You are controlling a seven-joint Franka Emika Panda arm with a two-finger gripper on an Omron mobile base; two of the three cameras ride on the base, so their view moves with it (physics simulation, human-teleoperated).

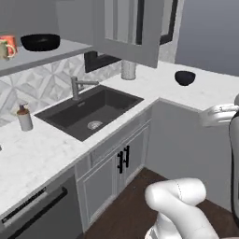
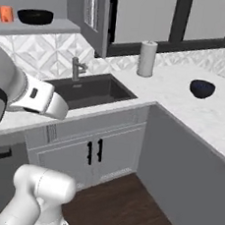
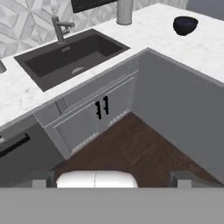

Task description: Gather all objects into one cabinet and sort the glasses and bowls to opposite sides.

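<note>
The gripper (image 3: 112,178) hangs over the dark wood floor (image 3: 131,153) in front of the base cabinets, its jaws spread wide and holding nothing. On the open grey cabinet shelf (image 1: 56,52) at far left sit a wide black bowl (image 1: 40,42), an orange cup (image 2: 6,13) and a beige mug (image 1: 4,49) just beside it. A smaller dark bowl (image 2: 202,88) stands alone on the white countertop (image 2: 185,100) at far right, well apart from the shelf. Between them lie the black sink (image 1: 88,112) and a paper towel roll (image 2: 147,58); a soap dispenser (image 1: 24,117) stands left of the sink.
</note>
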